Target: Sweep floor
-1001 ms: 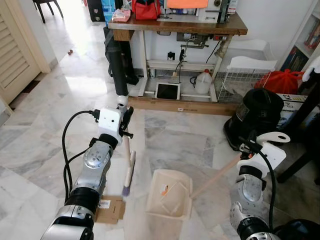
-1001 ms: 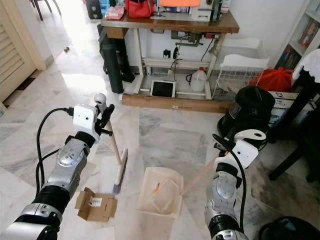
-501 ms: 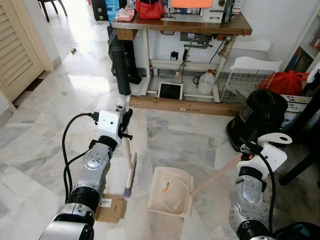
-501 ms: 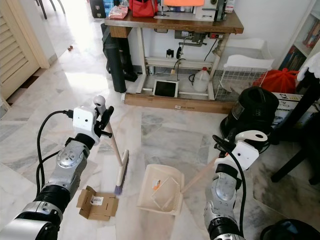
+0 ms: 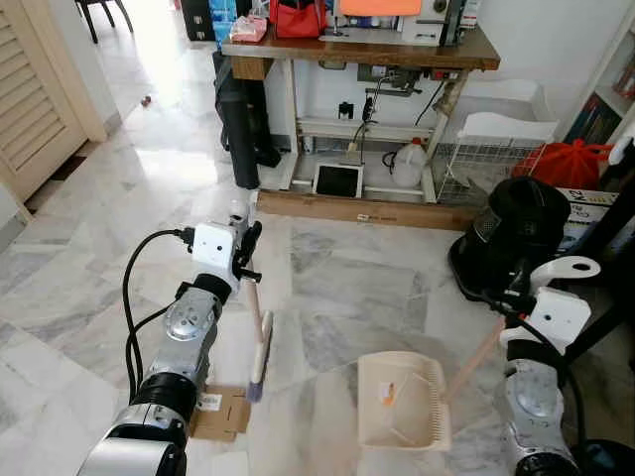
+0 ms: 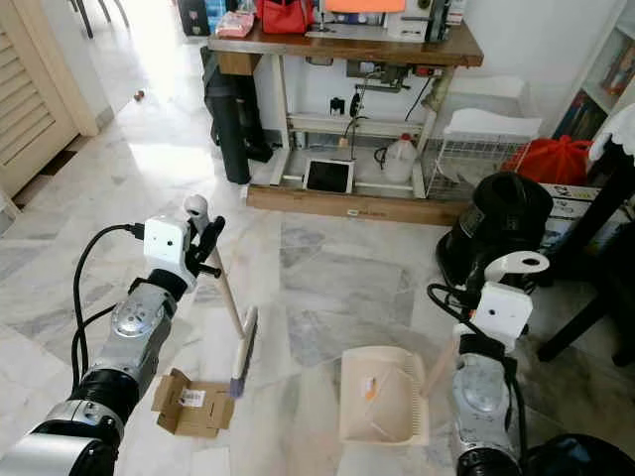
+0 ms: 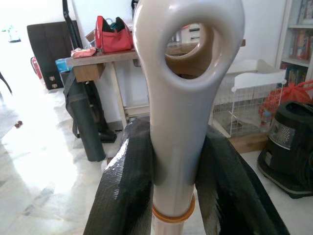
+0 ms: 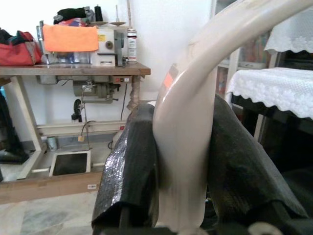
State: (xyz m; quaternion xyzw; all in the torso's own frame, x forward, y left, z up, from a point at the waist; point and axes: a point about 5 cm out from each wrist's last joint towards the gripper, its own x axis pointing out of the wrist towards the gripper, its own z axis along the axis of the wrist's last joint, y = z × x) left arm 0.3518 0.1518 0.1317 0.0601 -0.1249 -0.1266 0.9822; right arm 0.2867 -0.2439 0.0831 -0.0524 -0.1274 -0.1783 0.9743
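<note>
The dustpan (image 5: 402, 402) has shifted rightward across the marble floor (image 5: 347, 278), right gripper (image 8: 181, 161) clamped on its handle. The left gripper (image 7: 173, 166) pinches the broom (image 5: 258, 342) (bristles down beside a cardboard scrap (image 5: 220, 412)).

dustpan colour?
Cream dustpan, with a small orange scrap inside; clearest in the right eye view.

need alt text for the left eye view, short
A robot's left hand grips a small broom on a marble floor, while its right hand holds a cream dustpan by the handle. A flattened cardboard box lies beside the broom's bristles.
</note>
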